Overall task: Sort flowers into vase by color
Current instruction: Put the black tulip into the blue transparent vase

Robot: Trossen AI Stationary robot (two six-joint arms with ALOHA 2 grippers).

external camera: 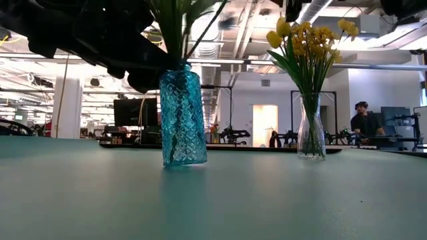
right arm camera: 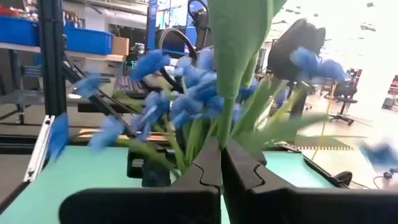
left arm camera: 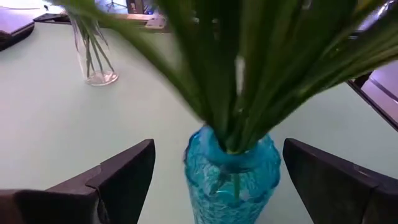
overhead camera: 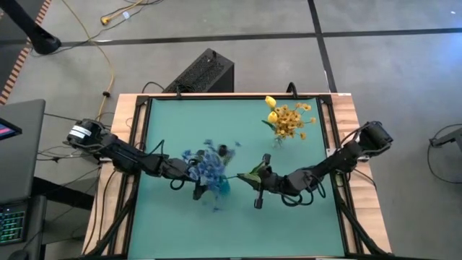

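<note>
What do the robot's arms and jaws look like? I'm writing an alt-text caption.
Both arms are dark, black-jointed segments with thin black cables looping beside them. The left arm ends at a pale cylindrical base motor; the right arm is all black. The left gripper and right gripper have chunky matte-black angular fingers.

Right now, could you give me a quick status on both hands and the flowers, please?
Left hand open around blue vase. Right hand shut on green stem beside blue flowers. Yellow flowers in clear vase. Nothing in the way.

Overhead, one camera looks straight down on my whole table [overhead camera: 238,217]; another sits at tabletop level, facing the room. My wrist cameras look closely forward; all but the right wrist camera share the blue vase [external camera: 182,117].
</note>
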